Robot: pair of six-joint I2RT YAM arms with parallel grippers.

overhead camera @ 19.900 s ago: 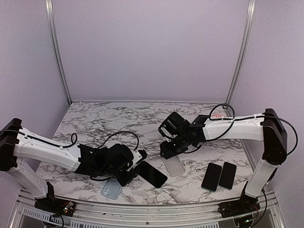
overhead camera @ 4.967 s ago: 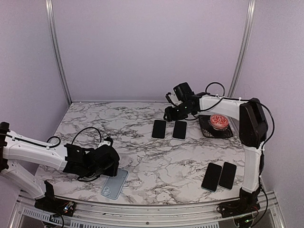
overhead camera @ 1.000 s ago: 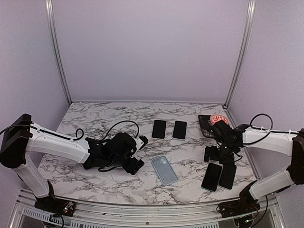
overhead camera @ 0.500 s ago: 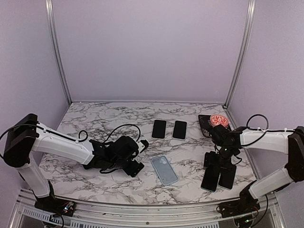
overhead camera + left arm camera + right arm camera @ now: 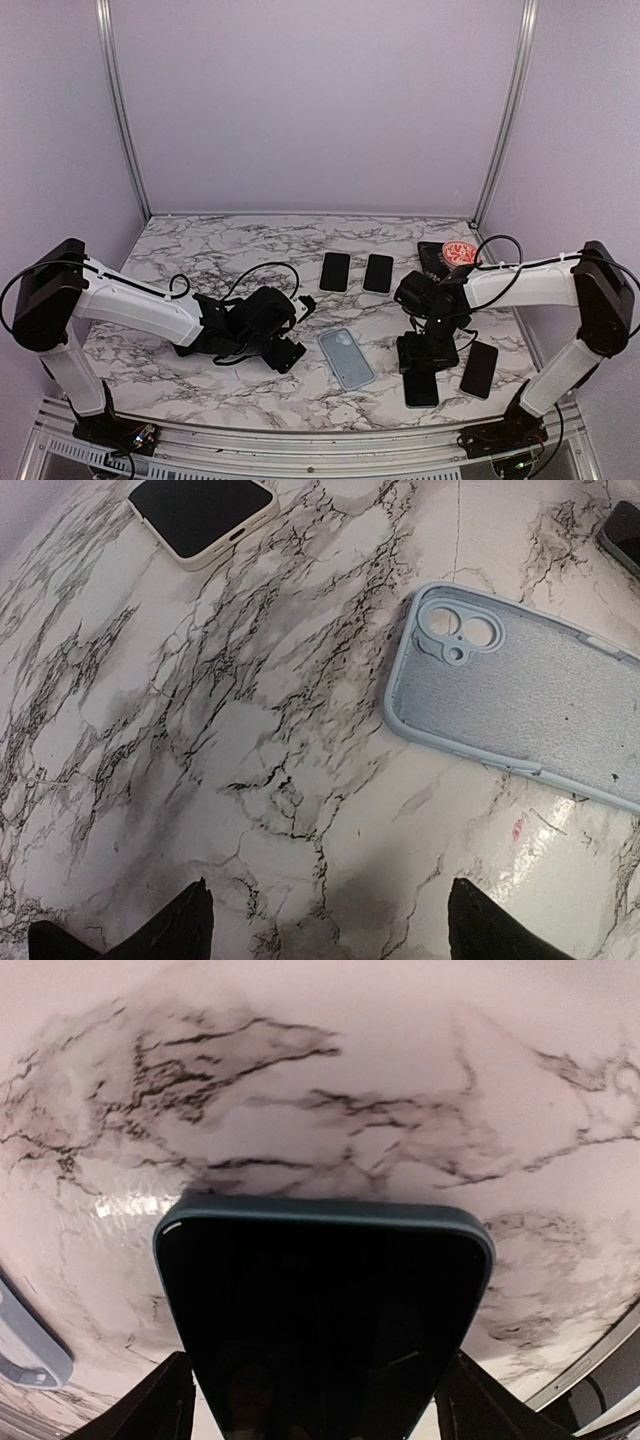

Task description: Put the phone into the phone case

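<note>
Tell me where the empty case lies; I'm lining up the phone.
Top view: the case lies flat at front centre, between the left gripper and the right gripper.

Marble table (image 5: 200,250), lavender walls behind.
Front centre: pale blue phone case (image 5: 347,358), lying flat.
Just left of it, not touching: left gripper (image 5: 288,352), low over the marble.
Right of the case: right gripper (image 5: 420,366), down over the far end of a dark phone (image 5: 421,390).
Further right: second phone (image 5: 479,369), flat.
Rear: pair of phones (image 5: 335,271), side by side; black tray (image 5: 430,262) with red-patterned bowl (image 5: 461,253).
</note>
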